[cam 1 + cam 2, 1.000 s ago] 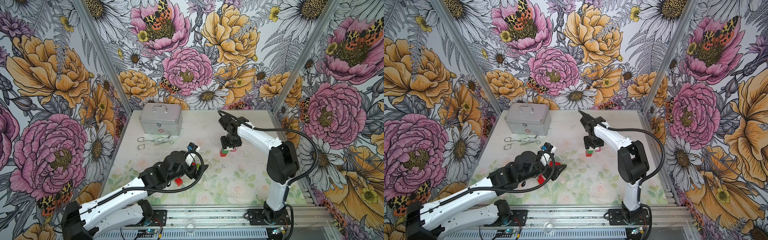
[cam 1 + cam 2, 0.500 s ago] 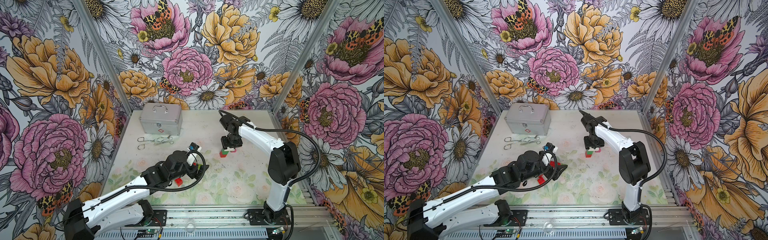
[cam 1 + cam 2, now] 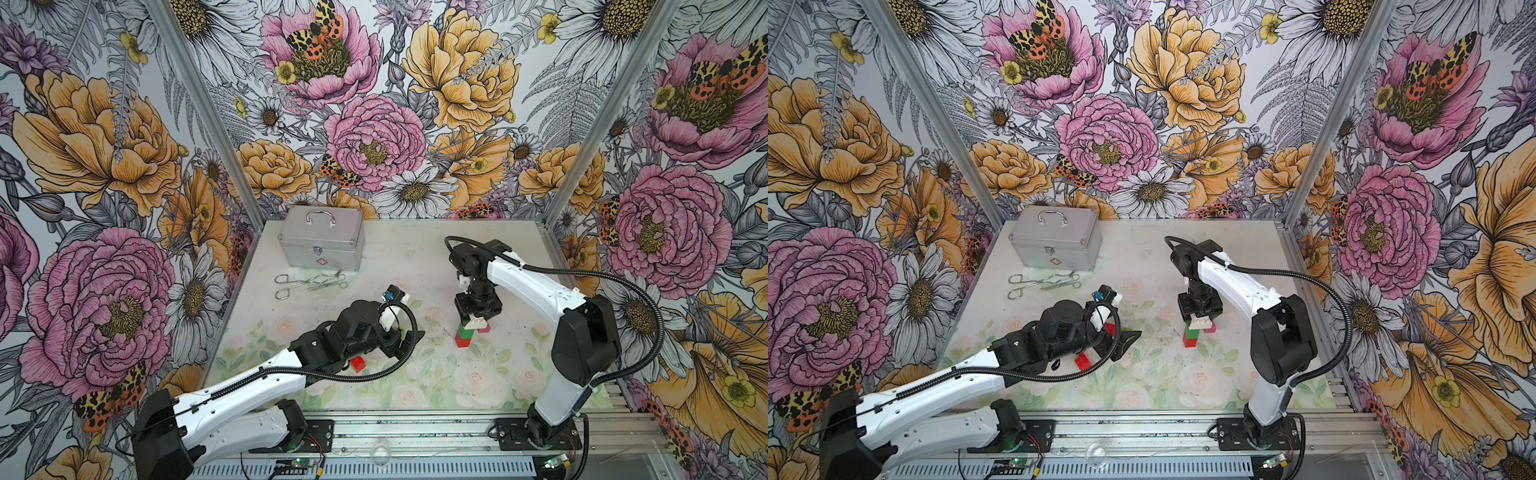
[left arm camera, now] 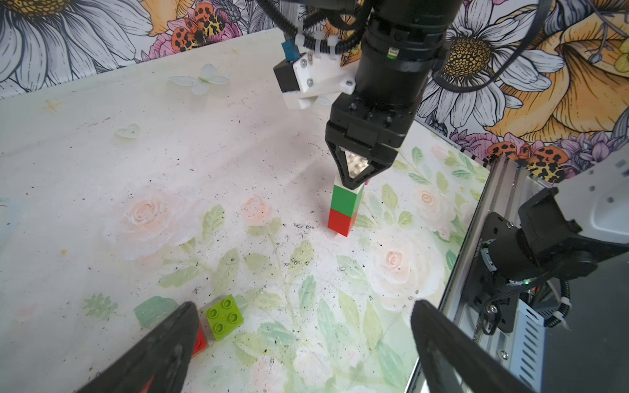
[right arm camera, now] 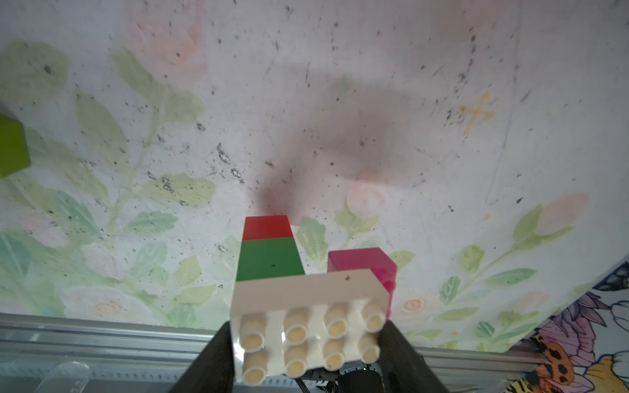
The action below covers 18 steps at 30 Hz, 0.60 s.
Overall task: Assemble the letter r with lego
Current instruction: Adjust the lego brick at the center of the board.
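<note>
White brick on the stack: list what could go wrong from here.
1. The right gripper clamps the white brick atop the dark green brick and red brick, a column one brick wide with nothing bracing it; pressing down off-centre could tip it.
2. The white brick overhangs one side, with the pink brick under that end; releasing may let it lean.
3. The open left gripper sits close to the lime brick and could knock it.
</note>
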{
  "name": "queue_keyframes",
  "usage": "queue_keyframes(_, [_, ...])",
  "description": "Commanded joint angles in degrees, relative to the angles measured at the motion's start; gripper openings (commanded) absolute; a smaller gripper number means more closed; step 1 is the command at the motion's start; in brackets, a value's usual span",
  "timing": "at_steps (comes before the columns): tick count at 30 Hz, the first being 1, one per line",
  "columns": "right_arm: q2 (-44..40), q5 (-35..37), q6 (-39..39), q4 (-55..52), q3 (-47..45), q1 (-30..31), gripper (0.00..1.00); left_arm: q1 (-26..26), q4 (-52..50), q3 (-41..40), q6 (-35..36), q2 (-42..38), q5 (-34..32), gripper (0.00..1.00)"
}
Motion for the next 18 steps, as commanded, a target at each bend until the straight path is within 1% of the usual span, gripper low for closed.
queue_keyframes(1, [0.7,-1.5,0.3,-2.3,0.0,1.5,0.48,-0.4,3.4,-1.1,1.4,0.0,2.7,0.99])
queue_keyframes(7, [6.0,-0.7,0.0,-3.4,3.8,2.6,0.52,-0.3,4.2,-1.4,2.3,0.6,4.8,0.99])
queue_keyframes(13, [11.0,0.2,0.0,-3.0,7.2,2.8,0.53,-0.2,3.1,-2.0,2.2,-0.5,4.6,0.99])
queue_keyframes(18, [12.8,0.3,0.1,-2.3,9.0,2.5,0.61,0.1,2.2,-3.0,1.8,-2.8,4.2,0.99])
